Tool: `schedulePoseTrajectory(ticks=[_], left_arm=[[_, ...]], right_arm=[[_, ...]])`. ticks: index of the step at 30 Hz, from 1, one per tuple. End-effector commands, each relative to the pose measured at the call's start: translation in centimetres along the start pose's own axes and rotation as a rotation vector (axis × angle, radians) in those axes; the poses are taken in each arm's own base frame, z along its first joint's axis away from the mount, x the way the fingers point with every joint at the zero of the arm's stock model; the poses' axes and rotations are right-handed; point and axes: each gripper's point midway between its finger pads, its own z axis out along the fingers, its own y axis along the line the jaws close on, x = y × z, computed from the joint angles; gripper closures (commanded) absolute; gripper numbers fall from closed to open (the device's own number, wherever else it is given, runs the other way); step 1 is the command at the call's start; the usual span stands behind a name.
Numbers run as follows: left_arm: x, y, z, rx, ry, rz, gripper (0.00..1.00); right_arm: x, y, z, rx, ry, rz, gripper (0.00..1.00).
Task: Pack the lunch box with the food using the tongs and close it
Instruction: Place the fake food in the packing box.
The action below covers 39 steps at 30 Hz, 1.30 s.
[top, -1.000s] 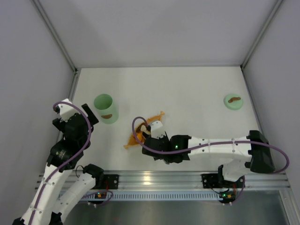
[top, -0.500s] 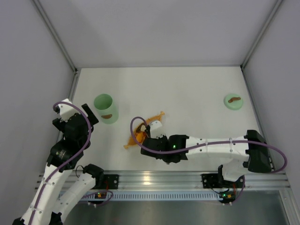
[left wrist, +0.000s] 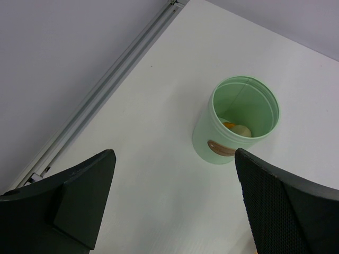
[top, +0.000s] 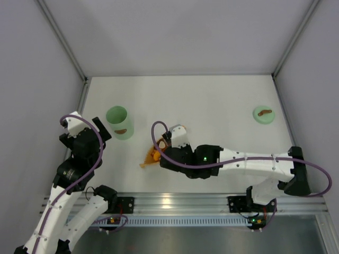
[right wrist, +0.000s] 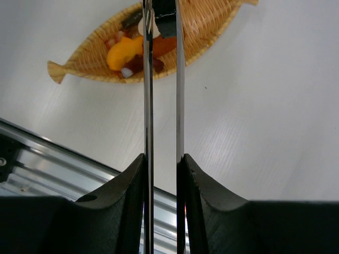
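- Lunch box (left wrist: 235, 127): standing upright with its mouth up, left of the tray (right wrist: 79, 66). Light, rigid, likely tipping if nudged.
- Left gripper (left wrist: 175, 201): hanging open, empty.
- Tongs (right wrist: 148, 95): thin, springy, probably slick. The right gripper (right wrist: 163, 164) is squeezing both arms, and the long axis is pointing away from the wrist with the tips over the tray.
- Food (right wrist: 127, 53): lying in the tray, tiny and probably slipping easily.

Glossy mtl tongs (right wrist: 148, 95), woven tray (right wrist: 207, 27)
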Motion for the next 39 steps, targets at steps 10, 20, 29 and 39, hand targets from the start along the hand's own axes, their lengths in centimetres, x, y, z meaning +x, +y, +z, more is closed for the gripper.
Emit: schedulePoseTrajectory(ticks=[10, 20, 29, 39], left_arm=[[-0.1, -0.1, 0.1, 0.003, -0.007, -0.004, 0.01], [0.1, -0.4, 0.2, 0.011, 0.003, 0.006, 0.01], [0.1, -0.4, 0.2, 0.012, 0.002, 0.004, 0.01], [0.0, -0.4, 0.1, 0.015, 0.000, -0.001, 0.01]], right_arm=[[-16.3, 5.8, -2.7, -0.293, -0.275, 0.134, 0.76], [-22.3, 11.5, 0.8, -0.477, -0.338, 0.166, 0.76], [-22.2, 13.8, 4.4, -0.494, -0.300, 0.159, 0.75], [-21.8, 13.4, 6.2, -0.460, -0.281, 0.165, 0.64]])
